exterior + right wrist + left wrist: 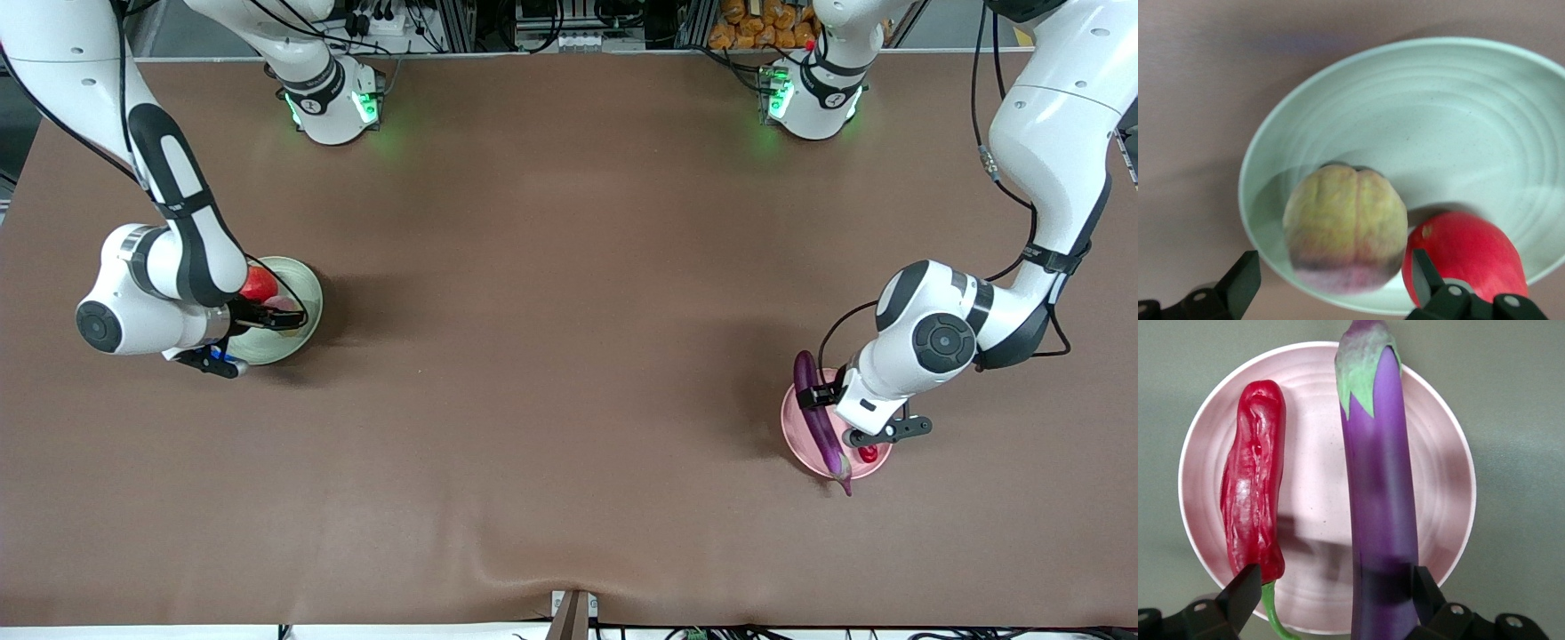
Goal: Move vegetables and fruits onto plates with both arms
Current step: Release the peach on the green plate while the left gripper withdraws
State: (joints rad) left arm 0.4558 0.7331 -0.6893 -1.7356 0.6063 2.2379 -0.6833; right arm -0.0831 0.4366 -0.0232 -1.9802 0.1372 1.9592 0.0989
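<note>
The purple eggplant point(1381, 487) and the red chili pepper point(1251, 487) lie side by side on the pink plate point(1318, 453) at the left arm's end of the table. My left gripper point(1336, 597) hangs just above them, open, with the eggplant's end between its fingers. In the front view they show as eggplant point(822, 427), chili point(868, 454), plate point(796, 427) and gripper point(822, 396). The peach point(1345, 230) and the red pomegranate point(1465, 253) sit in the pale green plate point(1438, 113). My right gripper point(1331, 280) is open above the peach, not touching it. The front view shows this plate point(307, 289), pomegranate point(259, 284) and gripper point(267, 316).
The brown table point(569, 311) stretches between the two plates. Both arm bases point(333, 102) stand along the edge farthest from the front camera. The right arm's wrist hides part of the green plate in the front view.
</note>
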